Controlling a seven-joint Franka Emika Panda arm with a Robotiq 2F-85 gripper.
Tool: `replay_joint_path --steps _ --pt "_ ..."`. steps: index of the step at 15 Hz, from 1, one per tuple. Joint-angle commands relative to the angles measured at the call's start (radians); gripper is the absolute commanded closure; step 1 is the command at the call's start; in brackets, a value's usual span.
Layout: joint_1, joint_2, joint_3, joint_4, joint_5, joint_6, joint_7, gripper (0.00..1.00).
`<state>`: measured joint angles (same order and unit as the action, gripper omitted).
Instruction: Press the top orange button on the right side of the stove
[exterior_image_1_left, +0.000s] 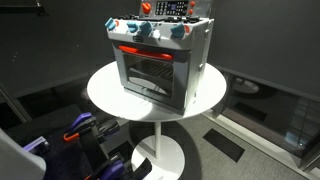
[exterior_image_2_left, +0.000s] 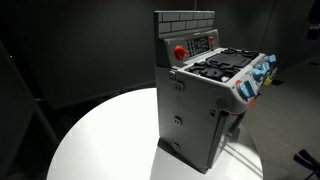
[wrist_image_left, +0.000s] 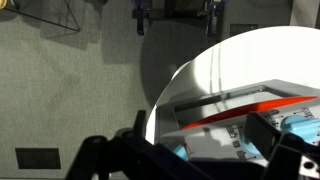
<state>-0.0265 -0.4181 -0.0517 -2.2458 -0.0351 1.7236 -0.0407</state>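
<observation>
The silver-grey toy stove (exterior_image_1_left: 160, 62) stands on a round white table (exterior_image_1_left: 105, 92) in both exterior views, and it also shows from its side (exterior_image_2_left: 200, 110). It has a glass door, a red-orange handle bar (exterior_image_1_left: 150, 50) and blue knobs (exterior_image_1_left: 140, 30). A round red-orange button (exterior_image_2_left: 180, 51) sits on the upright back panel, also seen in an exterior view (exterior_image_1_left: 147, 8). In the wrist view my gripper (wrist_image_left: 195, 165) is open. Its dark fingers frame the stove's front top edge and handle bar (wrist_image_left: 240, 108) from above. The gripper is out of frame in both exterior views.
The table stands on a single pedestal foot (exterior_image_1_left: 160, 155) over grey carpet (wrist_image_left: 70, 90). Dark equipment with orange and purple parts (exterior_image_1_left: 75, 135) sits on the floor beside the table. Dark walls surround the scene.
</observation>
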Motion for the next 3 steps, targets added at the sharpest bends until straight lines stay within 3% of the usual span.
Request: replay_joint_path --steps 1,3 --pt "-0.003 -0.007 0.001 -0.006 0.001 -0.004 -0.004 0.0" --pt "-0.004 -0.011 0.0 -0.011 0.001 -0.004 -0.005 0.0"
